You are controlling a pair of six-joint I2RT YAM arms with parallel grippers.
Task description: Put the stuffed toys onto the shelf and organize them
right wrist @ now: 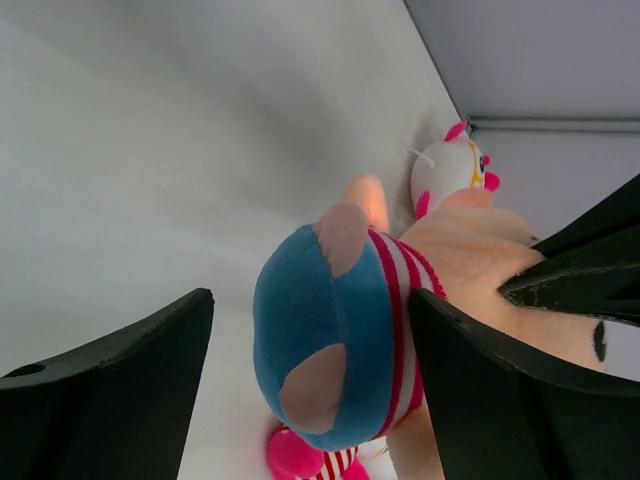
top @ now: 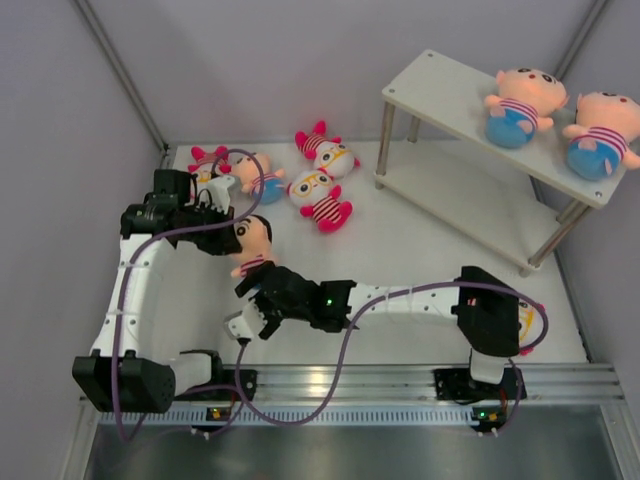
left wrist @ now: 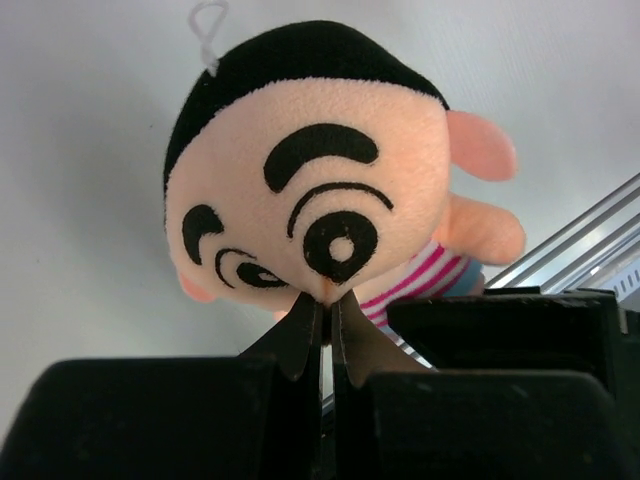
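Observation:
My left gripper (top: 228,240) is shut on the face of a peach boy doll (top: 252,243) and holds it up; in the left wrist view the fingertips (left wrist: 328,300) pinch its face below the eyes. My right gripper (top: 256,302) is open, with its jaws on either side of the same doll's blue shorts (right wrist: 335,340), the right finger close to the striped shirt. Two boy dolls (top: 522,105) (top: 600,135) lie on the top board of the shelf (top: 440,95). Four pink dolls (top: 210,160) (top: 327,150) (top: 318,200) and one boy doll (top: 260,180) lie on the table.
The shelf's lower board (top: 470,195) stands at the back right, by the wall. A metal rail (top: 400,380) runs along the near edge. A pale toy part (top: 524,320) peeks out beside the right arm's elbow. A pink doll (right wrist: 455,175) lies far behind the held doll.

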